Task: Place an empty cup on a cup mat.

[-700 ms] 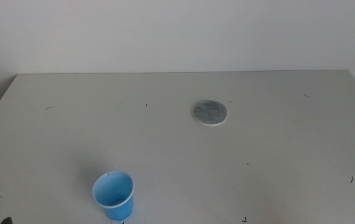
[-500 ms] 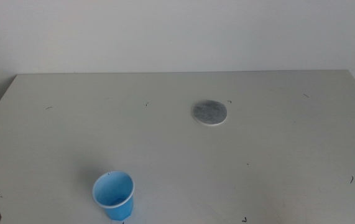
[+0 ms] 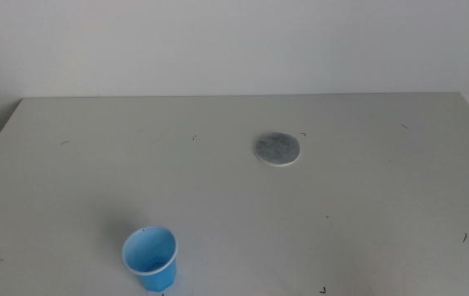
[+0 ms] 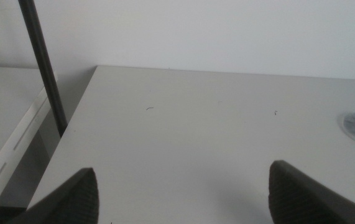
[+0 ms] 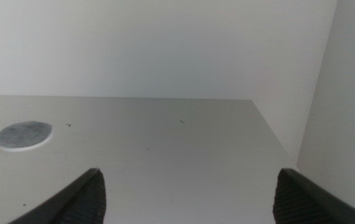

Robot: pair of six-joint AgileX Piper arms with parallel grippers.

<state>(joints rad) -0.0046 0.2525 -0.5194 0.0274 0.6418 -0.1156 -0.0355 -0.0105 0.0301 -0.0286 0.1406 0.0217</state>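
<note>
We find the cup (image 3: 149, 259) standing upright and empty near the front edge of the table (image 3: 365, 205), toward its left side, with the mat (image 3: 277, 149) lying flat well apart from it, farther back and a little right of the middle. Nothing touches either one, so we judge the task has not begun: the cup sits where the left arm could most easily reach it, and the bare mat waits as the spot to set it on

Neither arm shows in the middle view. Our left gripper (image 4: 180, 196) hangs back over the table's left front corner, looking along the surface, its jaws spread wide with nothing between them; the mat appears far off at the edge of its picture, the cup not at all. Our right gripper (image 5: 186, 196) waits likewise near the right side, jaws parted and empty, with the mat in its sight across the table
</note>
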